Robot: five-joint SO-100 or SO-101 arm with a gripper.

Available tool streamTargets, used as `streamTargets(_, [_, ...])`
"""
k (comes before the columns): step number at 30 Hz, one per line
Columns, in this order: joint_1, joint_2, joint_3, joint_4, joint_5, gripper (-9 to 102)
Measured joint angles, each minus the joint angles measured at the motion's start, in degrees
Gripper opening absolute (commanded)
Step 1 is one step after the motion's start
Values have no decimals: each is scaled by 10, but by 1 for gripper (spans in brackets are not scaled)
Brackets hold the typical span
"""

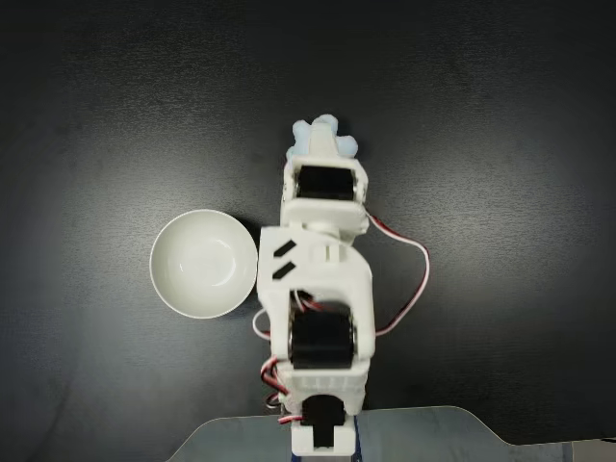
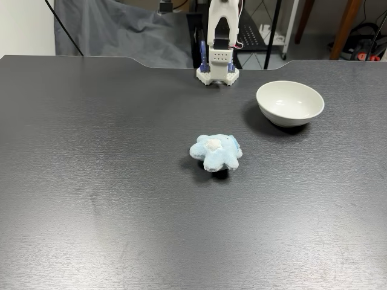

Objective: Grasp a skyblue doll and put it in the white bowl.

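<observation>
One skyblue doll [image 2: 216, 152] on table, apart from white bowl [image 2: 290, 103] (empty); end effector empty, whether open or closed unclear.

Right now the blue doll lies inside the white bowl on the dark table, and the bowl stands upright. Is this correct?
Not quite. The doll lies on the bare table, apart from the bowl, which is empty. The fixed view from the front shows this. The bowl does stand upright on the dark table.
</observation>
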Motion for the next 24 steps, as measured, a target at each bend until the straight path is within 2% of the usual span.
streamTargets(5, [-4, -118, 0, 12, 0, 0])
streamTargets(11, [-4, -228, 0, 88, 0, 0])
streamTargets(17, [-4, -270, 0, 149, 0, 0])
streamTargets(24, [-4, -308, 0, 156, 0, 0])
